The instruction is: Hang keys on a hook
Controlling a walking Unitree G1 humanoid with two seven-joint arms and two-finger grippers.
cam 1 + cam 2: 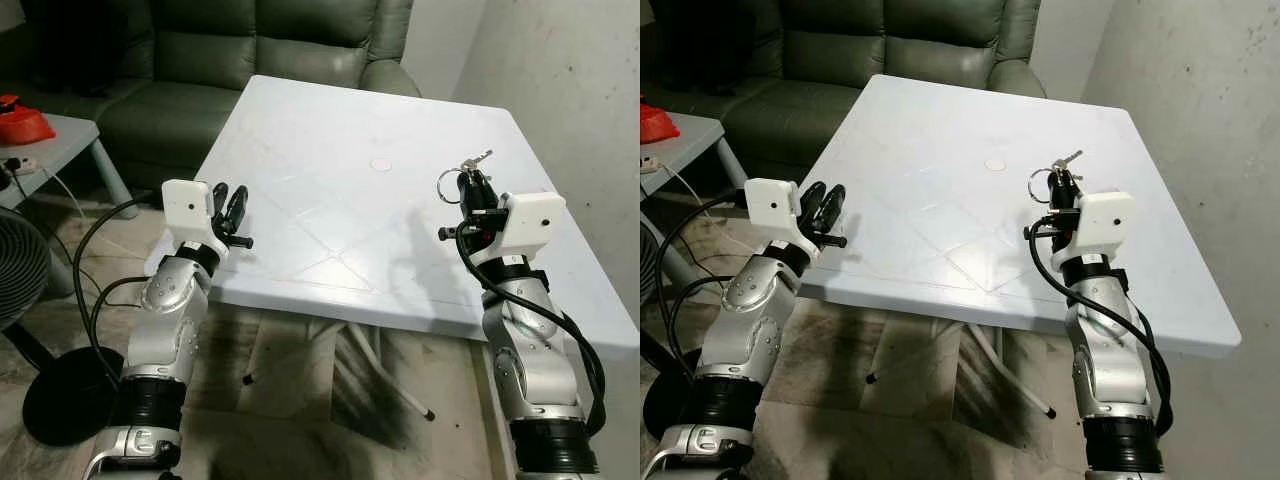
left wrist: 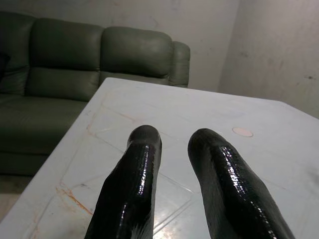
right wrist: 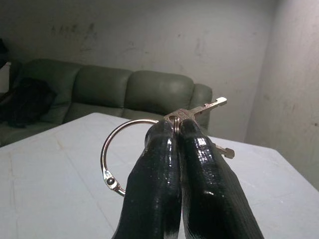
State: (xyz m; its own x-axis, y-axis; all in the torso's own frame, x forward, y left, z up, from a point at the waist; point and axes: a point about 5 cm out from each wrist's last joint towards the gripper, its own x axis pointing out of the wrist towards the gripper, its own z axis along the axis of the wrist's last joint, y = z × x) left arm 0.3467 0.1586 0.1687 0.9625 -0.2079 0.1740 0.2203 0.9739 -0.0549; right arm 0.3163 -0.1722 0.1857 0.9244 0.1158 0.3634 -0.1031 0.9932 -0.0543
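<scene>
My right gripper (image 1: pixel 474 180) is raised above the right side of the white table (image 1: pixel 330 180) and is shut on a bunch of keys (image 3: pixel 199 110). The silver key ring (image 3: pixel 122 154) sticks out to one side of the fingertips, and a key blade points out past them. The keys (image 1: pixel 1065 162) are held clear of the tabletop. My left gripper (image 1: pixel 230 202) hovers over the table's near left edge, open, with nothing between its two black fingers (image 2: pixel 134 174). I can make out no hook in these frames.
A dark green sofa (image 1: pixel 250 60) stands behind the table. A grey side table (image 1: pixel 60 145) with a red object (image 1: pixel 20 120) is at the far left, with cables and a black fan base (image 1: pixel 60 395) on the floor. A rough wall (image 1: pixel 560 100) runs along the right.
</scene>
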